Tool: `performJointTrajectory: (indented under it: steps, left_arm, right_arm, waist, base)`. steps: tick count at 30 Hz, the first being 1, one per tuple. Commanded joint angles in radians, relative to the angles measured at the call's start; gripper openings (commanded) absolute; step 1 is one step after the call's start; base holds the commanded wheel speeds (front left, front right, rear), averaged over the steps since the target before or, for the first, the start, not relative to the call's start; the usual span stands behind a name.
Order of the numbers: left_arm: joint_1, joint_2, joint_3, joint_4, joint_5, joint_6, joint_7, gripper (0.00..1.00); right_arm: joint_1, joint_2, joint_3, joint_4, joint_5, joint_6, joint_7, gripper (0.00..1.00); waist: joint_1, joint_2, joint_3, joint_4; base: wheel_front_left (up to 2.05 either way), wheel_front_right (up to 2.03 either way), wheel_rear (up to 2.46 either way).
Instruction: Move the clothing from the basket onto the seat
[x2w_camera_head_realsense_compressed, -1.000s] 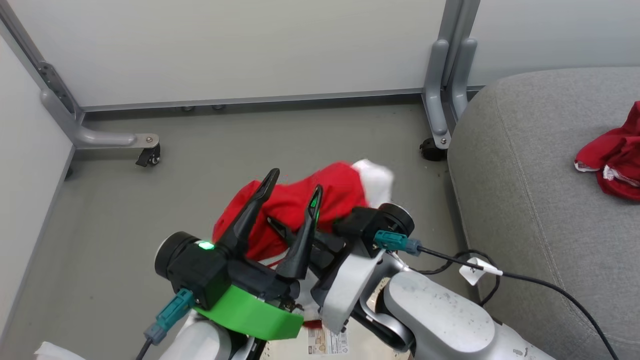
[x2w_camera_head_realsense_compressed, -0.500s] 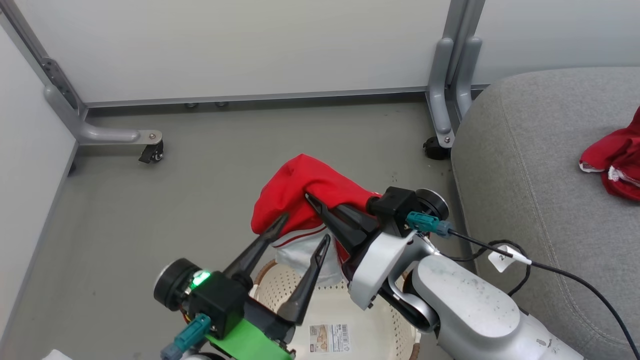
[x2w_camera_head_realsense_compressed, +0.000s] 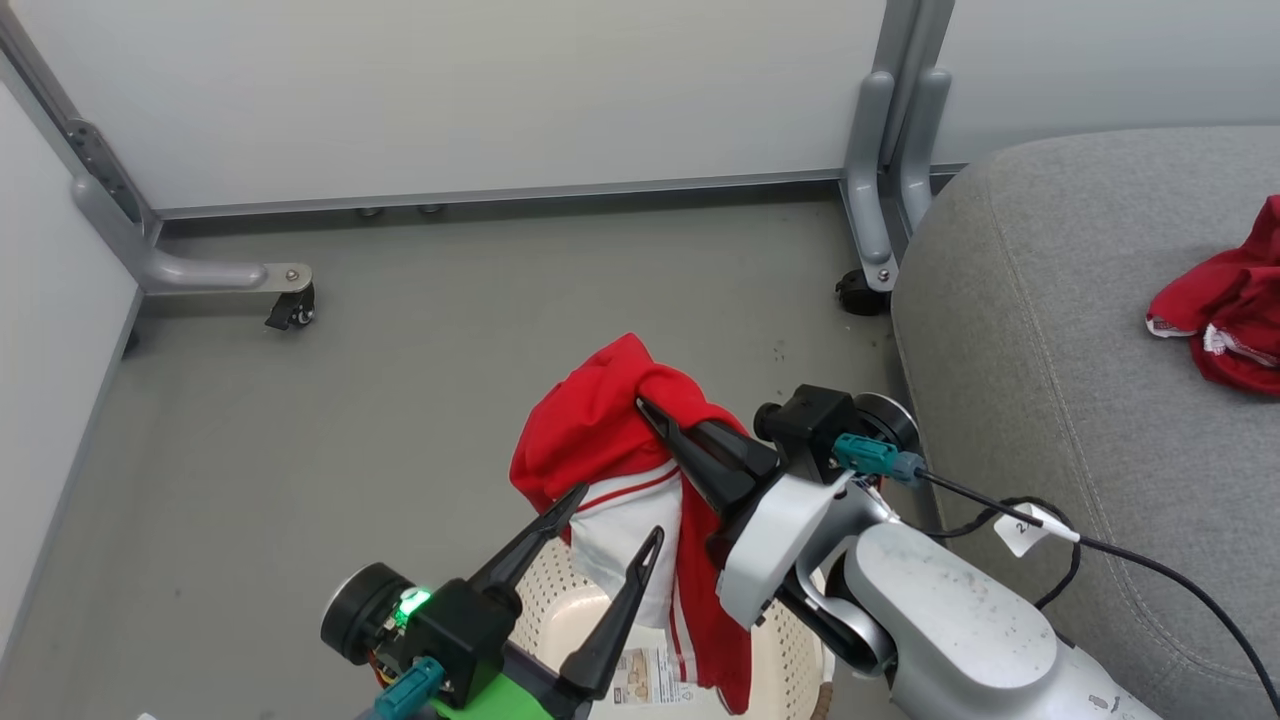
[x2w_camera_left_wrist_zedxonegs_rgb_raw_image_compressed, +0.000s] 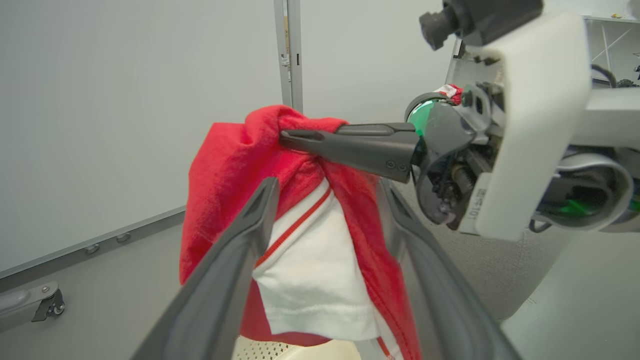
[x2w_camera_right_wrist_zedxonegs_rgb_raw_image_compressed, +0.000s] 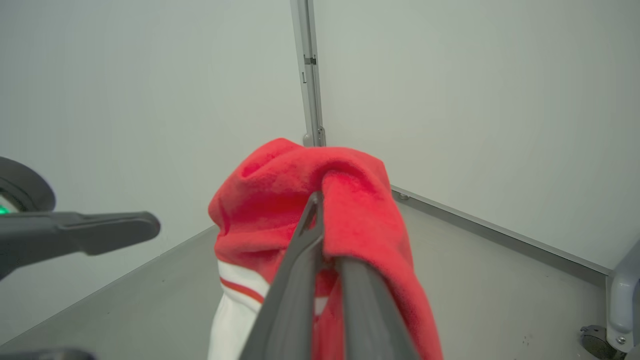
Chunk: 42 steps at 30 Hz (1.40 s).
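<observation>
My right gripper (x2w_camera_head_realsense_compressed: 648, 410) is shut on a red top with white panels (x2w_camera_head_realsense_compressed: 610, 450), holding it up over the cream basket (x2w_camera_head_realsense_compressed: 560, 610); the cloth hangs down toward the basket's label. The pinched fold drapes over the closed fingertips (x2w_camera_right_wrist_zedxonegs_rgb_raw_image_compressed: 314, 207) in the right wrist view. Lower left, my left gripper (x2w_camera_head_realsense_compressed: 612, 518) stands open below the hanging top (x2w_camera_left_wrist_zedxonegs_rgb_raw_image_compressed: 300, 250), fingers either side of the white panel without gripping. A second red garment (x2w_camera_head_realsense_compressed: 1220, 315) lies on the grey seat (x2w_camera_head_realsense_compressed: 1050, 330) at the right edge.
Grey floor (x2w_camera_head_realsense_compressed: 400, 380) lies between white partition panels with metal legs and castors (x2w_camera_head_realsense_compressed: 290, 310) (x2w_camera_head_realsense_compressed: 860, 295). A black cable with a white tag (x2w_camera_head_realsense_compressed: 1025, 525) runs from my right wrist along the seat's front edge.
The right gripper has moved the red top a little rightward at about the same height, and more cloth hangs free. The left gripper has dropped lower, staying open.
</observation>
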<state>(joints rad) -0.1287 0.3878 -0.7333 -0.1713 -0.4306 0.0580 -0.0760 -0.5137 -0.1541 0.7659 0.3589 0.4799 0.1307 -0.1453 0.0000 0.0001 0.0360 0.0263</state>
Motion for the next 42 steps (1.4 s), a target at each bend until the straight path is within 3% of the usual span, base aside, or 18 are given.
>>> performJointTrajectory:
  steps: [1, 10, 21, 32, 42]
  left_arm:
    - [0.008, 0.004, 0.006, 0.005, -0.001, 0.006, -0.005, 1.0]
    - [-0.026, 0.008, 0.006, 0.025, 0.009, 0.002, -0.015, 1.0]
    - [-0.073, 0.017, 0.004, 0.035, 0.03, -0.004, -0.013, 1.0]
    - [-0.116, 0.036, -0.002, 0.023, 0.038, -0.021, 0.017, 1.0]
    - [-0.164, 0.057, -0.019, -0.022, 0.049, -0.04, 0.058, 1.0]
  right_arm:
    - [0.012, 0.0, -0.003, -0.008, -0.009, 0.0, 0.001, 0.0]
    - [0.003, 0.005, -0.022, -0.022, -0.02, 0.0, 0.002, 0.0]
    - [-0.023, 0.005, -0.071, -0.037, -0.041, 0.0, -0.01, 0.0]
    - [-0.001, 0.013, -0.177, -0.04, -0.063, 0.0, -0.046, 0.0]
    - [-0.032, 0.006, -0.317, -0.054, -0.096, 0.0, -0.075, 0.0]
  waist:
    - [0.0, -0.0001, 0.005, -0.009]
    - [0.0, -0.0001, 0.036, -0.093]
    - [0.0, -0.0001, 0.109, -0.304]
    - [0.0, -0.0001, 0.184, -0.495]
    - [0.0, -0.0001, 0.262, -0.582]
  base:
    - [0.0, 0.0, 0.0]
    - [0.0, 0.0, 0.0]
    - [0.0, 0.0, 0.0]
    - [0.0, 0.0, 0.0]
    - [0.0, 0.0, 0.0]
